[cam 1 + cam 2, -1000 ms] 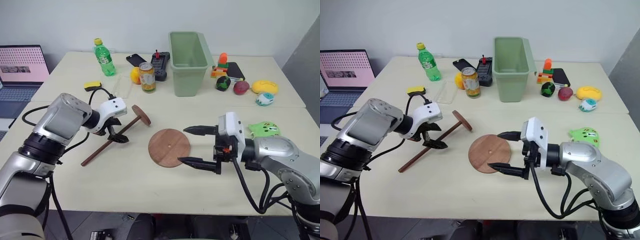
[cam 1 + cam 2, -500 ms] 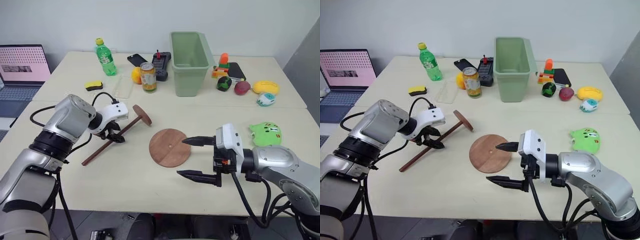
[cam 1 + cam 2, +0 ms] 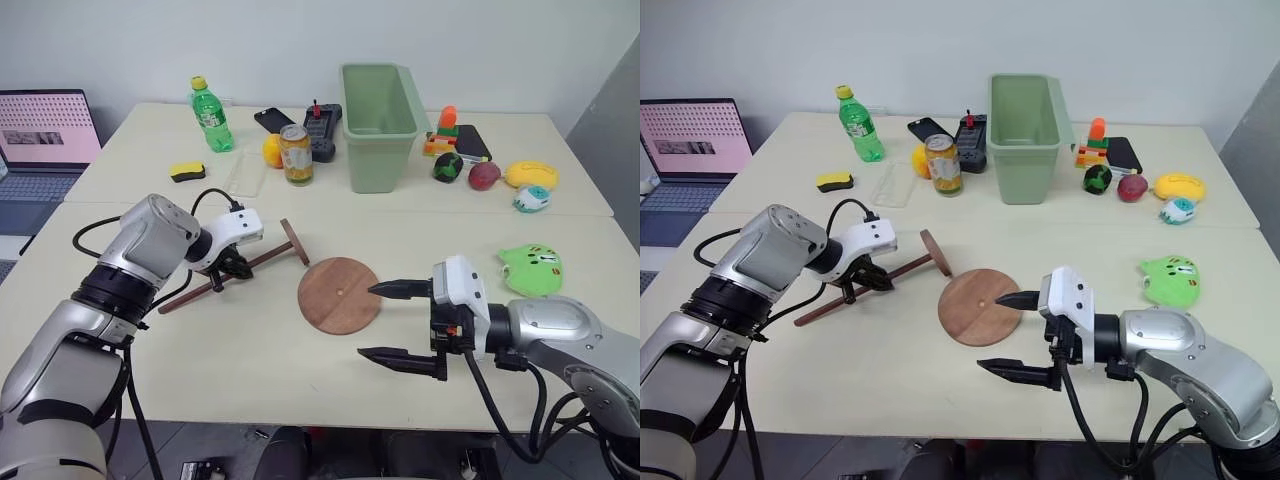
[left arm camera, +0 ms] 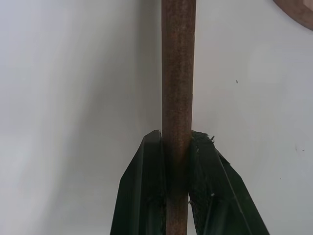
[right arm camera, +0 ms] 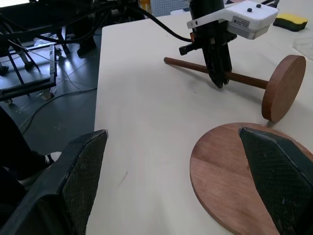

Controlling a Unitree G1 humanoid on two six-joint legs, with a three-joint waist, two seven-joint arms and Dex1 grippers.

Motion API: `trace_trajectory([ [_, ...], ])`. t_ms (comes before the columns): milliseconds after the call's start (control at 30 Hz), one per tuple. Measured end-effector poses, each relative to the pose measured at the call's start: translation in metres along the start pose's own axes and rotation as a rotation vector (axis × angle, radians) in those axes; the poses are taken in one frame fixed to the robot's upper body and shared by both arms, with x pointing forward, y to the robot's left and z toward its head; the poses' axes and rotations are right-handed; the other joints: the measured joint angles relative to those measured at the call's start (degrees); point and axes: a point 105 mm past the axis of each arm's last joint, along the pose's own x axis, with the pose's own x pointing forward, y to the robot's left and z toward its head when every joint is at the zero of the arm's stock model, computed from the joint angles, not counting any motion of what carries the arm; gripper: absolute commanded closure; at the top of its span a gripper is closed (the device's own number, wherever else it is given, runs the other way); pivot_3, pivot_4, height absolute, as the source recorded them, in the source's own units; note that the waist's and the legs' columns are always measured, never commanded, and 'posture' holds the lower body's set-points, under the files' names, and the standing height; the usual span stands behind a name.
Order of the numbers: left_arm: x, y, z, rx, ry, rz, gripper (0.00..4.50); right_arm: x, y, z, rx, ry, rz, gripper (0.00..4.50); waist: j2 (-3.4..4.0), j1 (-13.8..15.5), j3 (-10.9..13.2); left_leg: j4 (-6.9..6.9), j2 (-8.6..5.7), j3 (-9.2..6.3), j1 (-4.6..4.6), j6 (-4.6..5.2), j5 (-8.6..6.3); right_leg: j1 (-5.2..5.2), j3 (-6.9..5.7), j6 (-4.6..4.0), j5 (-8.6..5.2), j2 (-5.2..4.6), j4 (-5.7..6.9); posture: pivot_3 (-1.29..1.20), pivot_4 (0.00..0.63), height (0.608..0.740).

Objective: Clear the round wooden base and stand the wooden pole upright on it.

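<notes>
The round wooden base (image 3: 340, 294) lies flat and bare at the middle of the table, its small hole showing. Left of it lies the wooden pole (image 3: 240, 267), its end disc (image 3: 293, 242) standing on edge close to the base. My left gripper (image 3: 218, 278) is shut on the pole's shaft, and the left wrist view shows both fingers (image 4: 146, 196) pressed against the rod (image 4: 178, 73). My right gripper (image 3: 368, 321) is open at the base's right edge, one fingertip over the rim and the other nearer the table's front. The right wrist view shows base (image 5: 234, 181) and pole (image 5: 244, 78).
A green bin (image 3: 378, 110), a soda can (image 3: 294, 154), a green bottle (image 3: 209, 115), a yellow sponge (image 3: 187, 171) and small toys and fruit stand along the far half. A green toy (image 3: 530, 268) lies just beyond my right arm. A laptop (image 3: 40, 130) sits at the far left.
My left gripper has shut on the pole's shaft. The pole has swung a little, its disc end now nearer the base. My right gripper has sunk slightly toward the table's front edge, still open.
</notes>
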Motion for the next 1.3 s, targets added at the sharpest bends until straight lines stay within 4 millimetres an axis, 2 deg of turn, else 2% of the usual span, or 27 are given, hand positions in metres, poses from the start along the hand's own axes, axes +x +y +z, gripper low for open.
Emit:
trace_trajectory([
  [133,-0.018,0.012,0.019,-0.044,-0.157,0.064,4.23,-0.008,-0.005,0.002,-0.014,0.014,-0.025,0.0,-0.03,0.0,0.0,0.01,0.0,-0.02,-0.02,0.0,0.0,0.0,-0.01,0.0,0.0,-0.03,0.0,0.0,0.15,0.74],
  [267,-0.045,0.01,0.071,-0.067,-0.533,0.068,4.23,-0.02,-0.008,-0.003,-0.004,0.047,-0.068,0.0,-0.11,0.3,0.1,0.16,-0.02,-0.19,-0.29,-0.02,0.01,-0.04,-0.01,0.0,0.0,-0.14,-0.02,0.0,0.15,0.74],
  [333,-0.065,0.002,0.099,-0.059,-0.758,0.056,4.23,-0.023,-0.009,-0.005,-0.008,0.048,-0.098,0.0,-0.13,0.3,0.0,0.18,-0.01,-0.24,-0.32,-0.04,0.02,-0.05,0.0,0.01,0.01,-0.21,-0.04,0.0,0.15,0.74],
  [367,-0.078,-0.009,0.114,-0.04,-0.901,0.05,4.23,-0.025,-0.01,-0.008,-0.012,0.051,-0.13,0.0,-0.14,0.3,0.0,0.17,0.01,-0.23,-0.33,-0.07,0.04,-0.05,0.02,0.01,0.01,-0.32,-0.04,0.0,0.15,0.74],
  [433,-0.086,-0.028,0.125,-0.009,-1.026,0.044,4.23,-0.027,-0.012,-0.011,-0.037,0.048,-0.183,0.0,-0.13,0.2,0.0,0.15,0.01,-0.21,-0.3,-0.24,0.13,-0.05,0.05,0.01,0.01,-0.3,-0.03,0.0,0.15,0.74],
  [533,-0.079,-0.045,0.13,-0.021,-1.115,0.036,4.23,-0.028,-0.011,-0.016,-0.068,0.055,-0.224,0.0,-0.11,0.1,0.0,0.16,0.05,-0.18,-0.19,-0.24,0.13,0.0,0.09,0.0,0.02,-0.24,0.06,0.0,0.15,0.74],
  [633,-0.071,-0.073,0.134,-0.013,-1.201,-0.026,4.23,-0.022,-0.006,-0.027,-0.095,0.085,-0.223,0.0,-0.12,0.1,0.0,0.15,0.04,-0.14,-0.09,-0.22,0.12,0.06,0.11,0.0,0.02,-0.15,0.07,0.0,0.15,0.74],
  [733,-0.065,-0.08,0.135,-0.03,-1.218,-0.041,4.23,-0.021,-0.009,-0.029,-0.116,0.084,-0.249,0.0,-0.13,0.1,0.0,0.14,0.02,-0.1,0.04,-0.21,0.12,0.17,0.11,0.0,0.02,-0.11,0.06,0.0,0.15,0.74],
  [867,-0.046,-0.093,0.128,-0.042,-1.198,-0.081,4.23,-0.02,-0.012,-0.033,-0.093,0.086,-0.272,0.0,-0.13,0.2,0.0,0.1,0.01,-0.07,0.12,-0.15,0.08,0.23,0.12,0.0,0.02,-0.08,0.03,0.0,0.15,0.74],
  [1300,-0.025,-0.11,0.131,0.032,-1.224,-0.098,4.23,-0.015,-0.012,-0.038,-0.035,0.098,-0.269,0.0,-0.13,0.2,0.0,0.1,-0.02,-0.06,0.15,-0.04,0.02,0.27,0.1,0.0,0.02,-0.07,0.0,0.0,0.15,0.74],
])
